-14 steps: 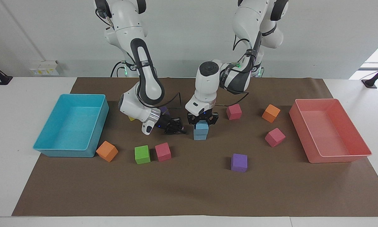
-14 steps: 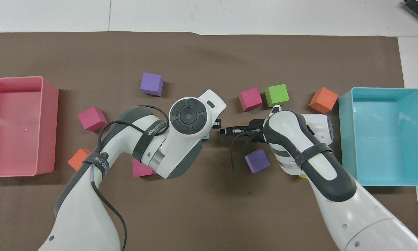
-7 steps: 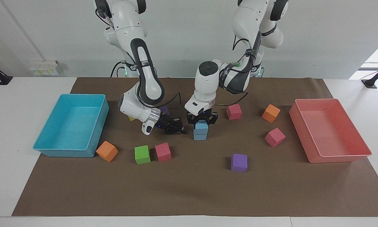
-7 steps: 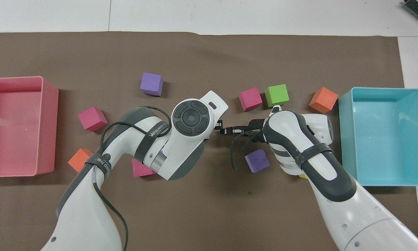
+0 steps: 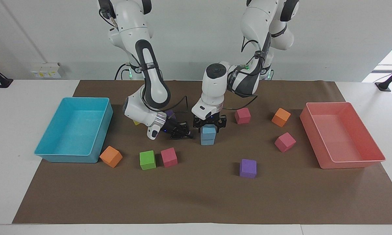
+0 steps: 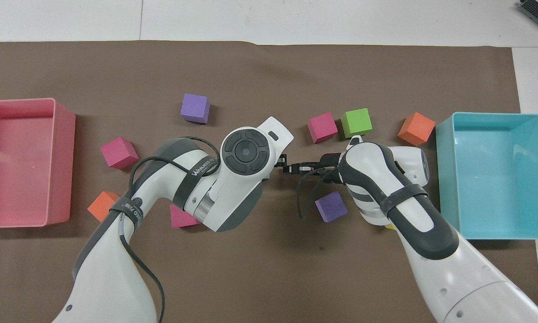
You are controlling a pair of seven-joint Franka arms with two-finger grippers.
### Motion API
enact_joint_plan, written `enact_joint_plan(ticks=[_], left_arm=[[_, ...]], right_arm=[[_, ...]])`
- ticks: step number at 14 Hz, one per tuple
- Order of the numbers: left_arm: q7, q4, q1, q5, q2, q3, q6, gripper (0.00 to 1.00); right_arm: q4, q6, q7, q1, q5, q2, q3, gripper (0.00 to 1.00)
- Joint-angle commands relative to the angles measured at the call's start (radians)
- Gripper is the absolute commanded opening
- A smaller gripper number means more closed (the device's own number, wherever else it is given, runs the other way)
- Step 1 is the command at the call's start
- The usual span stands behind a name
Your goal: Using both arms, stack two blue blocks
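Two blue blocks [image 5: 208, 135] sit one on the other at the centre of the facing frame, on the brown paper [image 5: 196, 199], and my worry now is the stack toppling. The left gripper [image 5: 209, 124] comes straight down over the upper cube with its fingers spread to either side of it; I read them as parted, the cube resting on its mate, not pinched. If I lift off at an angle, or a finger drags along a face, the top cube could slide or tip, since nothing but its own weight keeps it there. The right gripper [image 5: 182, 132] is a second risk: it hangs low, just to the frame-left of the stack, fingertips together and empty, and a sideways nudge from it would knock both cubes over.

The blocks look pale sky-blue and matte, equal in size, edges nearly flush, the seam between them level. In the overhead frame the left arm's wrist hides them entirely.
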Motion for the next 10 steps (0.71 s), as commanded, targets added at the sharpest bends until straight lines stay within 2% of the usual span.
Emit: enact_joint_plan(ticks=[1,4,7,10], left_arm=[[-0.016,-0.021,-0.014,0.016,-0.018,0.017,0.009,1.0],[-0.009,-0.024,0.007,0.015,-0.074,0.017,-0.026,1.0],[-0.002,-0.037,0.019,0.015,-0.151,0.017,-0.164,1.0],[0.03,-0.134,0.049,0.015,-0.258,0.017,-0.153,1.0]], right_arm=[[-0.003,0.021,-0.047,-0.003,0.035,-0.002,0.006,0.0],[-0.001,0.019,-0.051,-0.004,0.023,-0.001,0.006,0.0],[0.005,0.021,-0.046,-0.007,0.018,-0.018,0.004,0.0],[0.01,0.045,-0.028,-0.009,0.017,-0.048,0.003,0.0]])
